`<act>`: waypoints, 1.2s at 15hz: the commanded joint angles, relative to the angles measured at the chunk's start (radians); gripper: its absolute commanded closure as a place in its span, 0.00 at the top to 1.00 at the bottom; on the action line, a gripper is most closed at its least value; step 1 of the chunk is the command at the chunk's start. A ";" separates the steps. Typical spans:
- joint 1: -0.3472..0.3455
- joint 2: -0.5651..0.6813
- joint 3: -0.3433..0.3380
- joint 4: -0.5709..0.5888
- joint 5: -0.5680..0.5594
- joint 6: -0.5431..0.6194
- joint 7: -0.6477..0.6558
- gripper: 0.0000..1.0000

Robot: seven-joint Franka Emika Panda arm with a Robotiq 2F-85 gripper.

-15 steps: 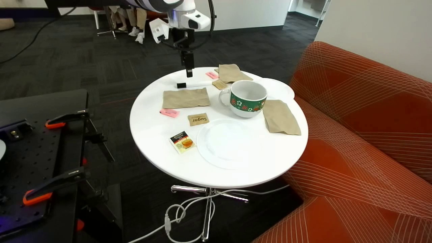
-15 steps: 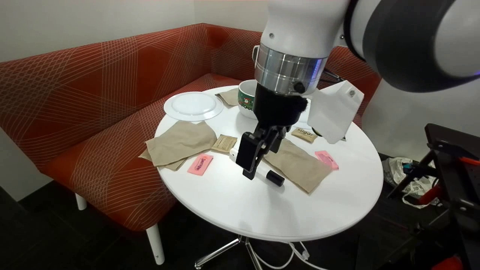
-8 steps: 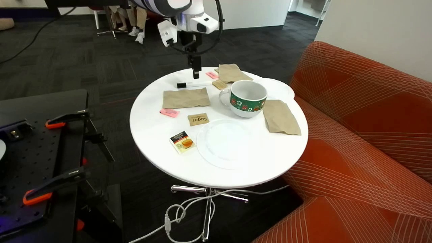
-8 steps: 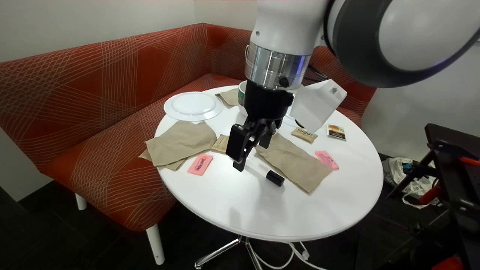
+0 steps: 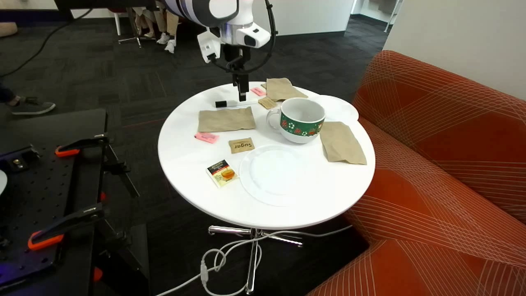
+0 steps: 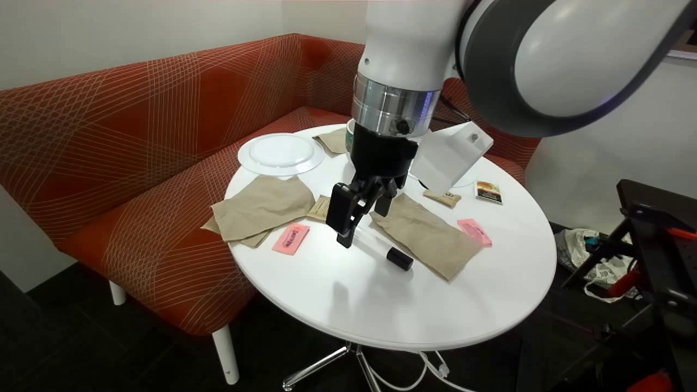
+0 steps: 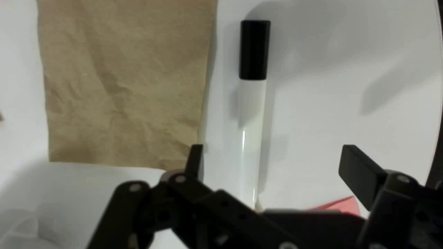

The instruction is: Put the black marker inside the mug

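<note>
I hold the fingers [image 7: 361,176] wide apart, directed downward over the tabletop [image 5: 185,164]. In the wrist view, the marker [image 7: 252,110] runs between them with visible clearance on both sides; it is nearer the finger at the left of that view. The fingertips do not yet reach down to its level.

The marker lies flat on the tabletop. Its body is white and its cap is black; the cap end is clear of the fingers. A brown napkin [image 5: 227,120] lies alongside, separated by a narrow gap. A small tan packet [image 5: 267,102] lies at the white end; I cannot tell whether the two touch.

The mug [image 5: 302,127] stands upright on the tabletop, its handle toward the napkin. It is white with a green decorated band. In an exterior view, my arm [image 6: 403,49] hides most of it. A plate [image 5: 271,174] and a sugar packet [image 5: 241,145] lie near the mug.
</note>
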 commanded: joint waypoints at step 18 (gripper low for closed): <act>0.155 -0.103 -0.156 -0.061 -0.020 0.012 0.142 0.05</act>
